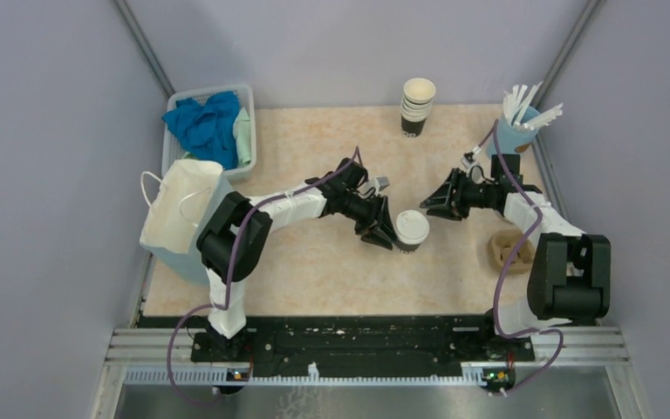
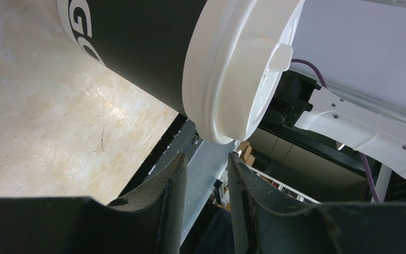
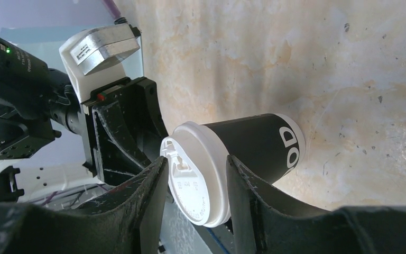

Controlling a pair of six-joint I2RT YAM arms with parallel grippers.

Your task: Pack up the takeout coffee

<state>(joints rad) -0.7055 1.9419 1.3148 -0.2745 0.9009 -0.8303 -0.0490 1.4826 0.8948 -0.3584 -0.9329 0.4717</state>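
The takeout coffee (image 1: pixel 412 229), a dark paper cup with a white sip lid, stands upright mid-table. My left gripper (image 1: pixel 386 234) is right beside it on the left. In the left wrist view the cup (image 2: pixel 153 47) lies just past the fingertips, and the left gripper (image 2: pixel 206 155) is open with a narrow, empty gap. My right gripper (image 1: pixel 427 206) hovers at the cup's upper right. In the right wrist view the lid (image 3: pixel 198 182) shows through the gap of the open right gripper (image 3: pixel 195 159). Whether its tips touch the lid I cannot tell.
A white paper bag (image 1: pixel 179 209) stands at the left edge, with a basket (image 1: pixel 249 148) of blue cloth behind it. A stack of lidless cups (image 1: pixel 418 105) sits at the back. A blue holder of white sticks (image 1: pixel 517 122) and a brown cardboard carrier (image 1: pixel 510 249) are on the right.
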